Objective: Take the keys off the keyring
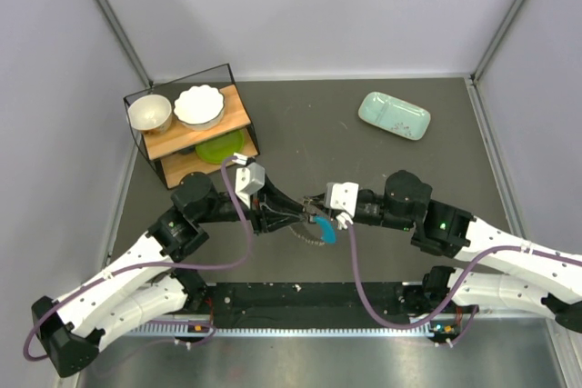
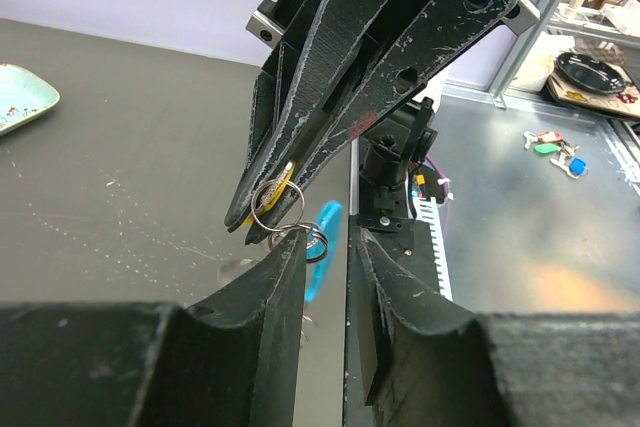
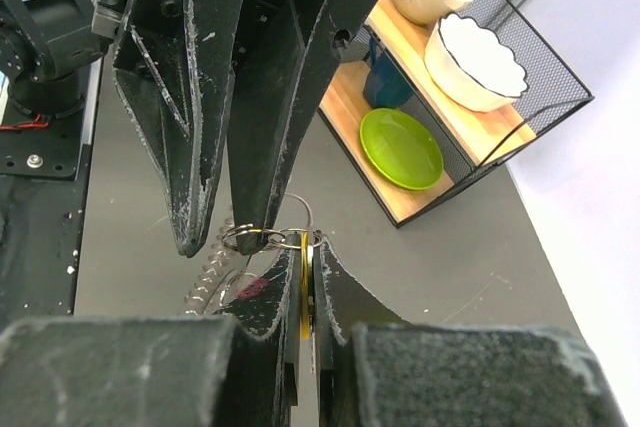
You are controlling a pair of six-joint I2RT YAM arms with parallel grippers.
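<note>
The dark worktop (image 1: 300,134) carried a black wire rack (image 1: 238,114) with bowls and a green plate at the far left, and a pale green tray (image 1: 368,102) far right, both well apart from the work. The two arms met nose to nose over the middle near the front edge.

Just below their tips hung the keyring (image 1: 305,235), a floppy silvery coil, clear of the worktop. The blue key (image 1: 326,233) hung beside the coil, under the right arm's tip.

The right gripper (image 3: 307,252) had its jaws shut on a thin yellow tab (image 3: 304,292), probably the cover of one key, held edge-on. Two small split rings (image 3: 245,237) linked that tab towards the left gripper (image 2: 330,242), whose jaws stood at a narrow gap, one tip touching the nearer ring. Whether that ring was hooked over the tip was not clear.

This looked like the working-off step: one arm anchoring the key, the other prising at its small ring. Next, the left tip would likely need to catch the ring's split end and turn it along the key's hole while the right grip stayed firm.
</note>
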